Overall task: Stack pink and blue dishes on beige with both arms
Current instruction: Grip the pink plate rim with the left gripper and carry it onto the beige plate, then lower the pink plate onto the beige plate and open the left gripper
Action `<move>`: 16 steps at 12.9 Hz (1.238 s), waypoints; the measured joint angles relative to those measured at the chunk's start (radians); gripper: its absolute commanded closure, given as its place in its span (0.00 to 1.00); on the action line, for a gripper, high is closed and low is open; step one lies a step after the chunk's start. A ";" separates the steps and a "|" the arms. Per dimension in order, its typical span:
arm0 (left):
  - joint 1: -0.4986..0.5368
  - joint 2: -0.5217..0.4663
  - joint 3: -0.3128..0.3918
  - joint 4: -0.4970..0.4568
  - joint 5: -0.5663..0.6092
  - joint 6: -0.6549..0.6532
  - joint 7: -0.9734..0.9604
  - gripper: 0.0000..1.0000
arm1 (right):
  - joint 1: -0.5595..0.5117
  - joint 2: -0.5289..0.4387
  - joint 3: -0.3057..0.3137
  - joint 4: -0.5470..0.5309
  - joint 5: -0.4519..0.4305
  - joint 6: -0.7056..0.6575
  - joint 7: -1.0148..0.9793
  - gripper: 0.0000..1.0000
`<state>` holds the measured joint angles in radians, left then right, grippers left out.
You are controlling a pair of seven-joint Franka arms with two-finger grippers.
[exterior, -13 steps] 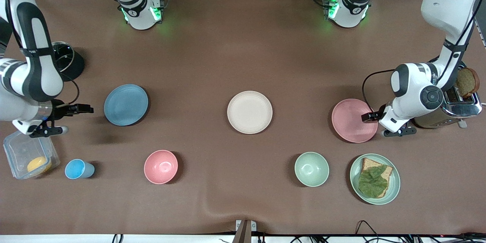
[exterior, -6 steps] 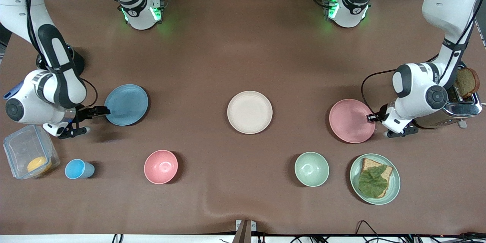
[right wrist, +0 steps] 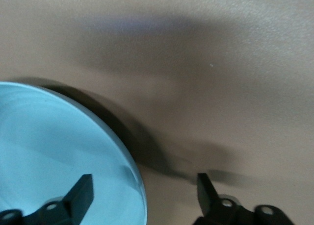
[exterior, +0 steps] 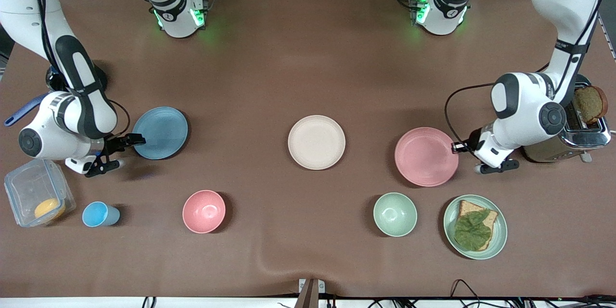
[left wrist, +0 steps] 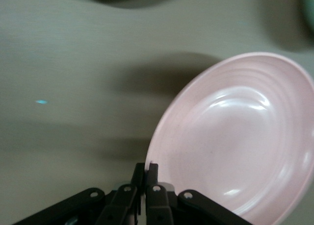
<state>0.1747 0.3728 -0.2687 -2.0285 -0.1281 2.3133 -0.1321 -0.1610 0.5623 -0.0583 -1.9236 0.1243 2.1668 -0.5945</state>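
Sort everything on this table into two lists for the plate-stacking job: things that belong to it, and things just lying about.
Belongs to the job: pink plate, gripped at its rim by the left gripper; blue plate, its rim between the open right gripper; beige plate.

Lying about: pink bowl, green bowl, blue cup, sandwich plate, toaster, lidded container.

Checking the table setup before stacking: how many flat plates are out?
4. Blue plate at the right arm's end; beige plate mid-table; pink plate in the left tool; green plate, bearing a sandwich, nearer the camera. None seem hidden.
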 measured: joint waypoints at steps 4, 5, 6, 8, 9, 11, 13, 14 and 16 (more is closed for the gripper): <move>-0.004 -0.038 -0.152 0.070 -0.004 -0.126 -0.121 1.00 | 0.000 0.001 0.002 0.000 0.000 -0.022 -0.008 1.00; -0.008 -0.035 -0.200 0.073 -0.004 -0.126 -0.150 1.00 | 0.001 0.001 0.004 0.000 0.000 -0.023 -0.008 1.00; -0.018 -0.030 -0.240 0.074 -0.004 -0.124 -0.176 1.00 | 0.002 0.001 0.006 0.002 0.000 -0.026 -0.008 1.00; -0.076 -0.005 -0.274 0.075 -0.005 -0.093 -0.224 1.00 | 0.006 -0.001 0.007 0.024 0.001 -0.077 -0.012 1.00; -0.117 0.019 -0.275 0.075 -0.005 -0.058 -0.261 1.00 | 0.008 -0.001 0.008 0.039 0.002 -0.103 -0.012 1.00; -0.195 0.084 -0.275 0.075 -0.005 0.027 -0.327 1.00 | 0.011 0.000 0.008 0.070 0.004 -0.147 -0.012 1.00; -0.260 0.148 -0.274 0.080 -0.005 0.100 -0.374 1.00 | 0.016 0.001 0.008 0.107 0.007 -0.193 -0.008 1.00; -0.278 0.173 -0.273 0.086 -0.005 0.126 -0.382 1.00 | 0.019 0.001 0.008 0.129 0.008 -0.216 -0.002 1.00; -0.282 0.200 -0.271 0.106 0.002 0.138 -0.382 1.00 | 0.024 0.001 0.008 0.165 0.009 -0.254 0.011 1.00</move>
<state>-0.1072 0.5729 -0.5397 -1.9227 -0.1258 2.4510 -0.5140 -0.1366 0.5636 -0.0505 -1.7591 0.1332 1.9125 -0.5833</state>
